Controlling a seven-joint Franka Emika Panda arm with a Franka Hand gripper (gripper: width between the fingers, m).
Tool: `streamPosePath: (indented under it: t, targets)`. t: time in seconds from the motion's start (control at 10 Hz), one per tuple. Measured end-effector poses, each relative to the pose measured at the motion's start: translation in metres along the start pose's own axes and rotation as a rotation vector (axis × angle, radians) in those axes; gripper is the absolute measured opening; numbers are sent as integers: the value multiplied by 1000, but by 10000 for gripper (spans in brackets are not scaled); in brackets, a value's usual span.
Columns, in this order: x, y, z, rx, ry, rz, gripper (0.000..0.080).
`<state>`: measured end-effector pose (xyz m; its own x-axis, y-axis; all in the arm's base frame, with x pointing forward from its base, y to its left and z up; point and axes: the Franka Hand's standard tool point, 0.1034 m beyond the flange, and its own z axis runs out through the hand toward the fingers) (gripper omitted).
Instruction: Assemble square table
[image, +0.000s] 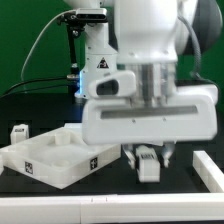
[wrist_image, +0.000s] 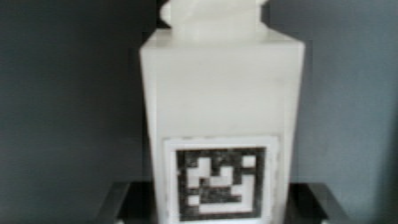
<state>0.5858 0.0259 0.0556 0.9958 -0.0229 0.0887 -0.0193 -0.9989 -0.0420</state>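
One short white plastic tagged block leg (wrist_image: 214, 110), over black tabletop (image: 110, 182) beside white square plastic panel (image: 55, 155): judged light, stiff, slick; take by flat sides; fingers (wrist_image: 128, 205) flank it, pinching it.

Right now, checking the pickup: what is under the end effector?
A white tagged leg is held between the end effector's fingers over the black table. The fingers grip it.

White arm bent downward, wrist vertical, pincer (image: 148, 160) low (dark fingers (wrist_image: 128, 205), closed on the leg)
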Motion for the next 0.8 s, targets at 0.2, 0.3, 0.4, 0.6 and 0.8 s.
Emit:
streamPosePath:
  t: [0.2, 0.3, 0.4, 0.6, 0.8]
  targets:
    - [-18, 26, -33, -2, 3, 21, 282]
    - [-16, 25, -30, -4, 11, 18, 282]
    - [-16, 25, -30, -4, 11, 18, 284]
    - [-18, 26, -29, -1, 9, 31, 284]
    - [-40, 41, -35, 7, -5, 39, 284]
